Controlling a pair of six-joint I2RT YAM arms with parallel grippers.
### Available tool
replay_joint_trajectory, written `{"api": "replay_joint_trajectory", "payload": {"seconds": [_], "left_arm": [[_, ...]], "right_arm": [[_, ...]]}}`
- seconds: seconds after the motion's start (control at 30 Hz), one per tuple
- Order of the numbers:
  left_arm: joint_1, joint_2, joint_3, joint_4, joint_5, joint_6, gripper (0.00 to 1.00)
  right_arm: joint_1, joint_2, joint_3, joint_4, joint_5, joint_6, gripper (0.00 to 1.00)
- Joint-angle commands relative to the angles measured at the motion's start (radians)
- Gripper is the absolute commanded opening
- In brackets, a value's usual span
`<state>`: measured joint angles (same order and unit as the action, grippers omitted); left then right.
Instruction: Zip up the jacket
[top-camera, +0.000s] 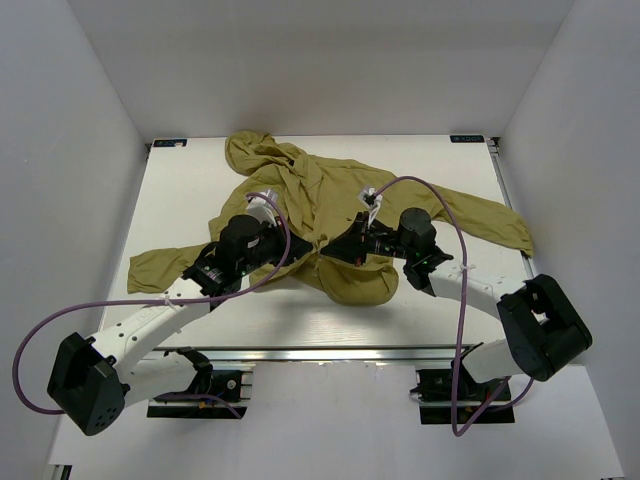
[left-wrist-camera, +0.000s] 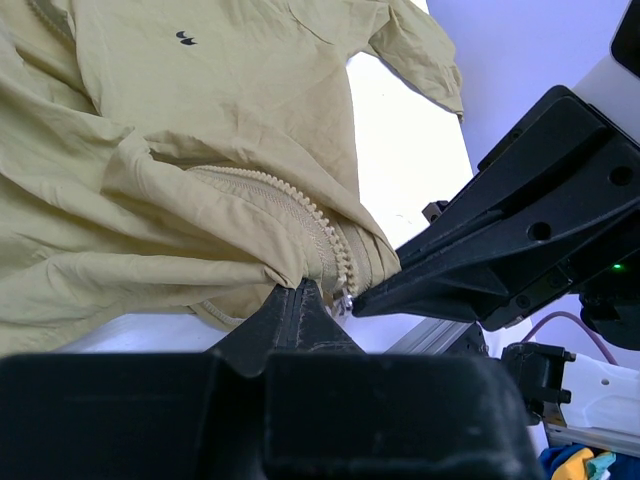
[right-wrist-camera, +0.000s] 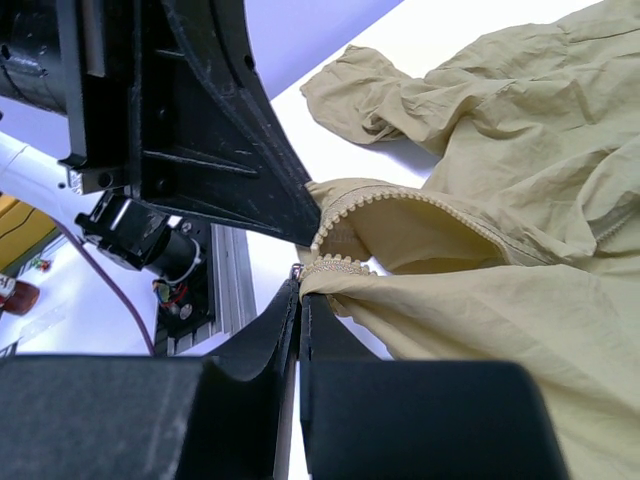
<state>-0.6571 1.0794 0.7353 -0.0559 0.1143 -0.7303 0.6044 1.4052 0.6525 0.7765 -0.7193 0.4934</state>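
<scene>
Pinching jacket (top-camera: 330, 195) hem beside zipper (left-wrist-camera: 320, 225) w/ left gripper (left-wrist-camera: 300, 292), clenched. Gripping zipper's bottom end w/ right gripper (right-wrist-camera: 298, 290), clenched too, crowding close opp. Spread mid-table (top-camera: 180, 200), hood far side, sleeves out L/R. Looping overhead: purple cables (top-camera: 410, 179).

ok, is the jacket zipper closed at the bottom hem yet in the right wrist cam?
No, on the jacket the two rows of zipper teeth gape apart just beyond the right fingers.
</scene>
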Motion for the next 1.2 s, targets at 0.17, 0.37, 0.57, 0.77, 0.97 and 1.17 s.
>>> {"api": "replay_joint_trajectory", "payload": {"seconds": [0.17,0.37,0.57,0.77,0.97,1.17], "left_arm": [[0.005,-0.016,0.041,0.011,0.028,0.022,0.0],[0.004,-0.01,0.044,-0.001,0.035,0.025,0.0],[0.004,-0.018,0.038,-0.002,0.045,0.025,0.0],[0.004,-0.044,0.035,-0.03,0.001,0.009,0.0],[0.004,-0.088,0.012,-0.036,-0.039,-0.034,0.0],[0.004,-0.067,0.013,-0.019,-0.01,-0.032,0.0]], "right_arm": [[0.006,-0.009,0.042,0.035,0.044,-0.016,0.0],[0.006,-0.009,0.039,0.081,0.026,0.005,0.0],[0.005,-0.014,0.029,0.112,0.012,0.023,0.0],[0.003,-0.034,0.01,0.044,0.0,0.01,0.0],[0.003,-0.066,0.001,-0.059,-0.003,-0.055,0.0],[0.005,-0.058,0.013,-0.045,-0.029,-0.055,0.0]]}}
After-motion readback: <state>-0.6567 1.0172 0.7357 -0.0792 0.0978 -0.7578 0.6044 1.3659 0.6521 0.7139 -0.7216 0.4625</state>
